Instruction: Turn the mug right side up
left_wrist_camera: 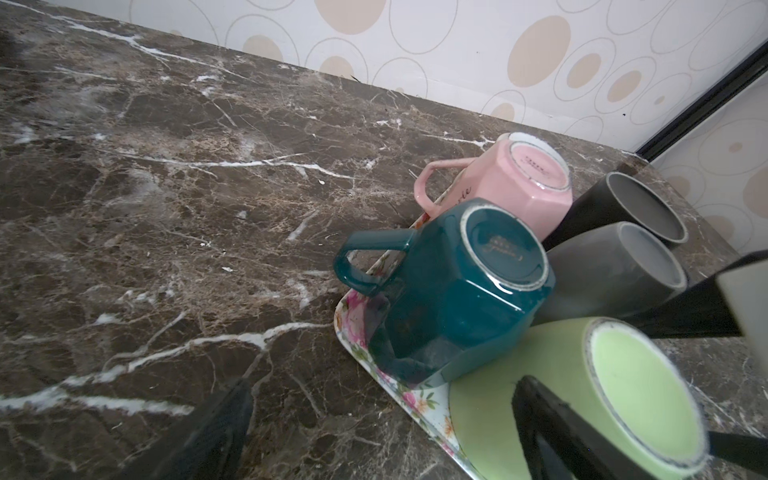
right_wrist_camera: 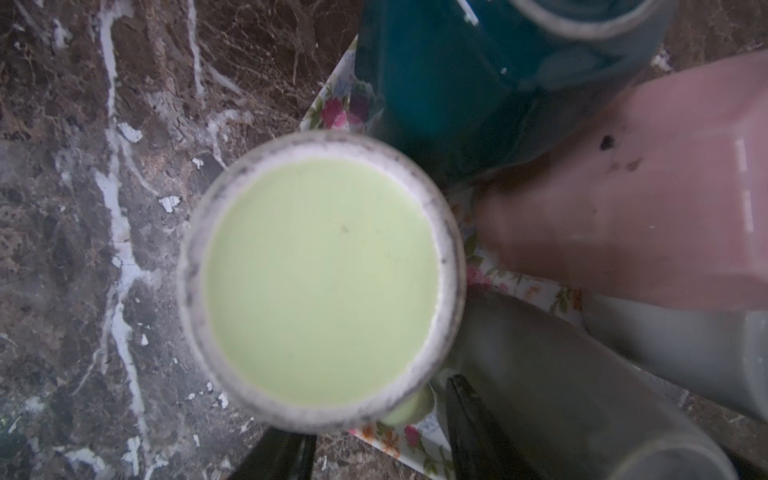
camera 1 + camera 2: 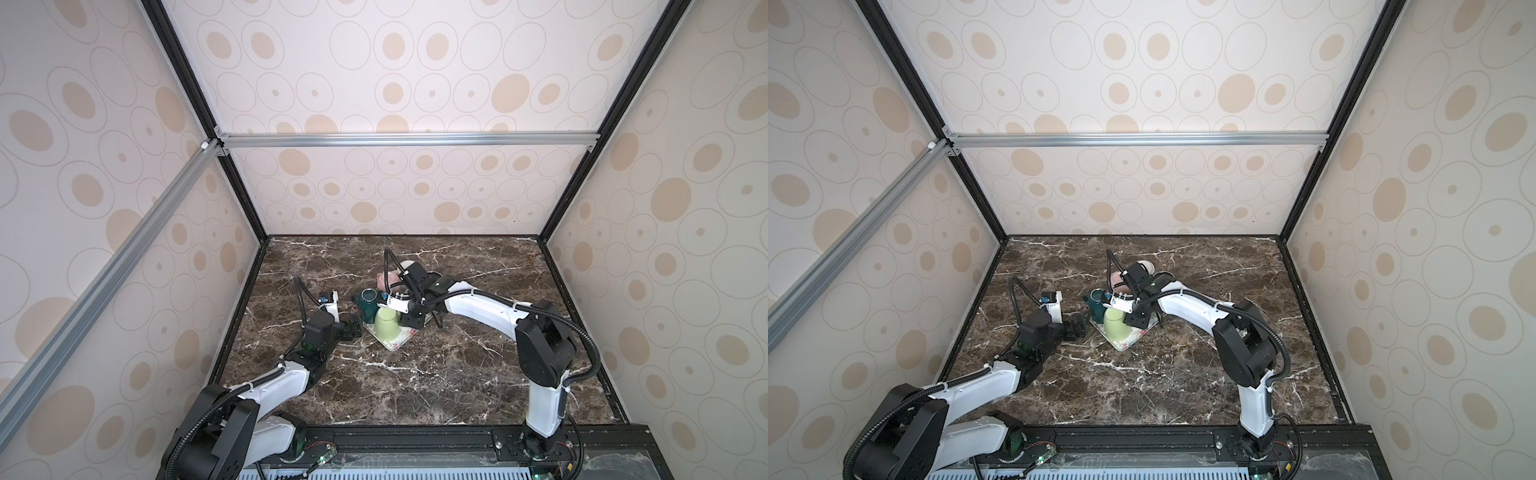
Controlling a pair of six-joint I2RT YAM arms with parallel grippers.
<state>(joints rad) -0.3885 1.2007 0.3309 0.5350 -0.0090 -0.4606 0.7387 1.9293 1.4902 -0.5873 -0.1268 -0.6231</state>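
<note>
Your right gripper (image 2: 380, 407) hangs over the green mug (image 3: 386, 326), upside down on the tray (image 3: 392, 345), grip impossible to tell, while your left gripper (image 3: 352, 326) stands wide open just beside it.

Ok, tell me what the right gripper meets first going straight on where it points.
The upside-down green mug: the right gripper points down at its edge, with the tray beneath; depth is unclear.
</note>
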